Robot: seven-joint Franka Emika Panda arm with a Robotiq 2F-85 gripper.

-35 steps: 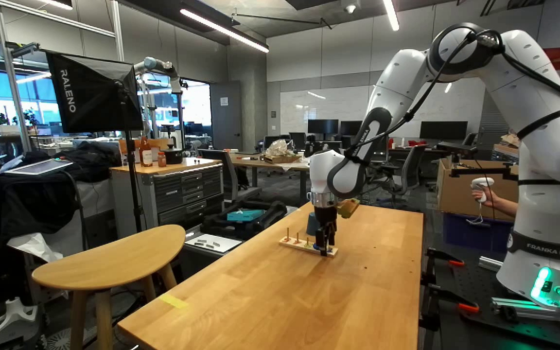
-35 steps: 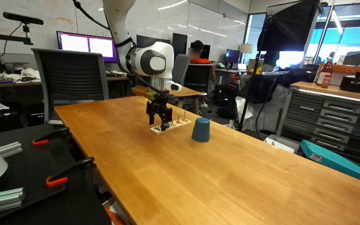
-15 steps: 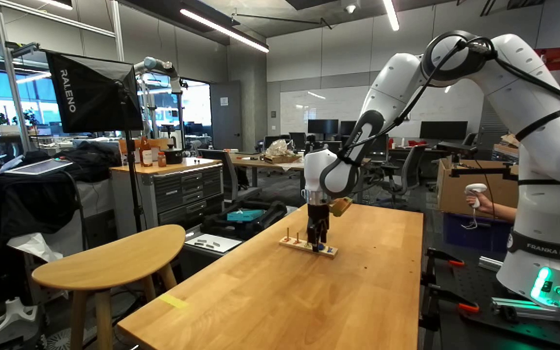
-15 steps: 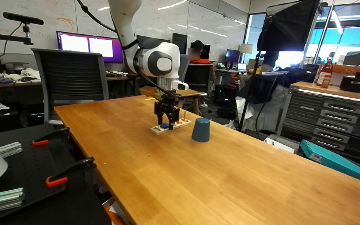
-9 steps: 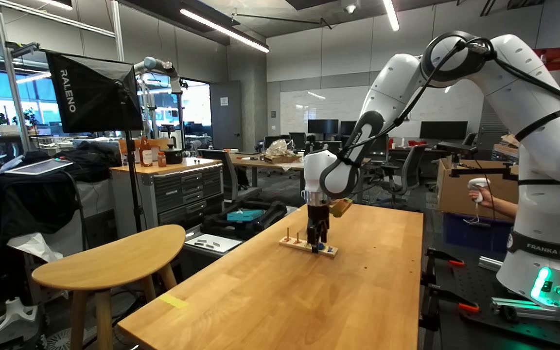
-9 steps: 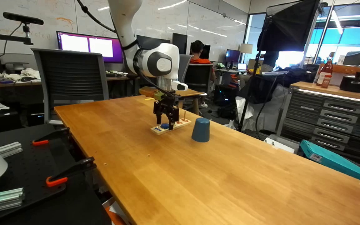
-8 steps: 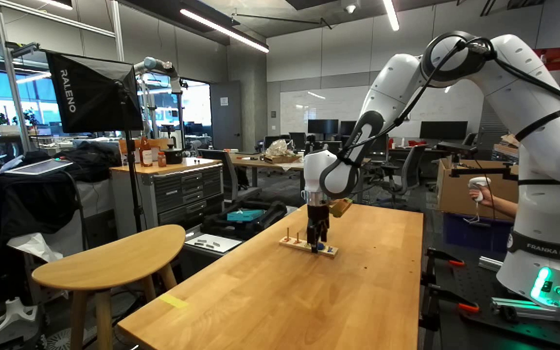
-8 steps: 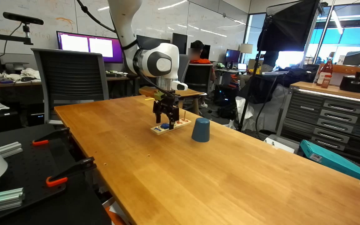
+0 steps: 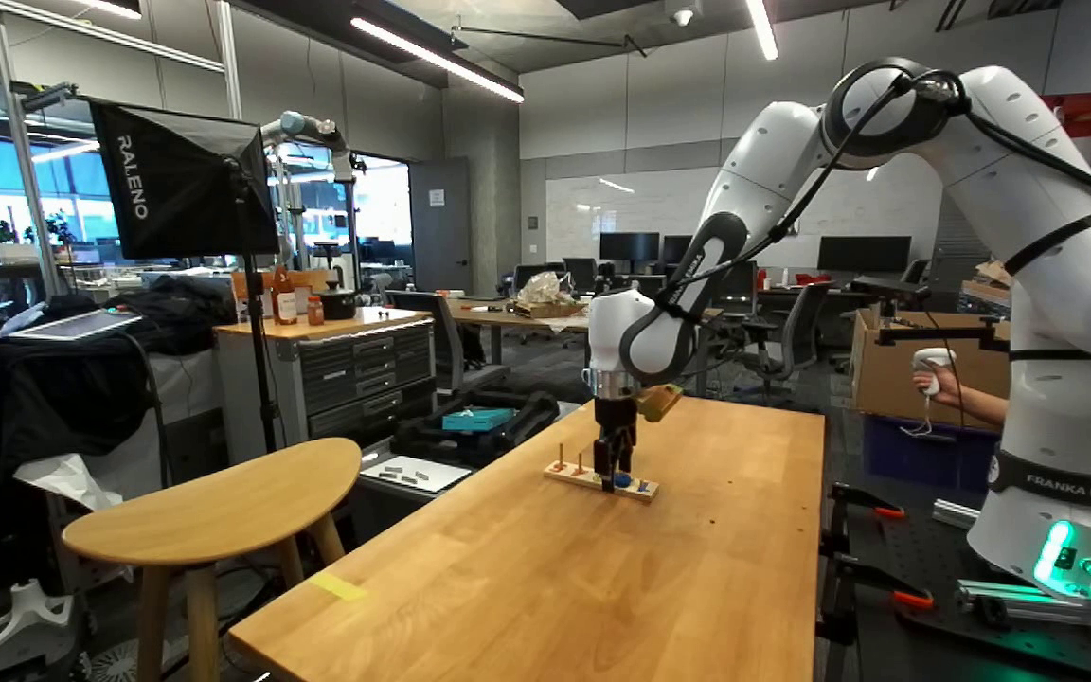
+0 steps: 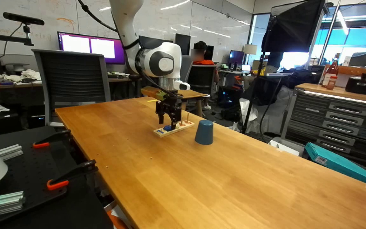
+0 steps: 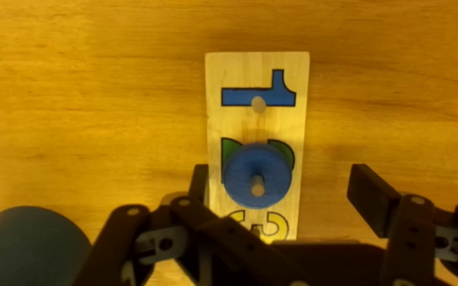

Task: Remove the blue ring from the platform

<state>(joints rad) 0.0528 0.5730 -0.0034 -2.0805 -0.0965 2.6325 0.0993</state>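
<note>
Pincer (image 11: 282,184) has shifted along the platform (image 11: 229,123); wrist view shows the blue ring (image 11: 240,176) between its spread fingers (image 11: 200,182), nine-o'clock one nearer, so closing could shove both toward three.

The ring (image 11: 239,175) is plain blue; the platform (image 11: 282,123) pale, its numerals (image 11: 237,97) blue, green and yellow, edged black; the hand (image 11: 282,188) black; the table (image 10: 233,178) honey-brown, grained.

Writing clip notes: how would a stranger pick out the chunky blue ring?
On the long brown wooden table lies a thin, pale, rectangular wooden board. The chunky blue ring circles the peg between painted blue 1 and yellow 3. Unlike the taller tapered blue-grey cup, it is low and pierced.
</note>
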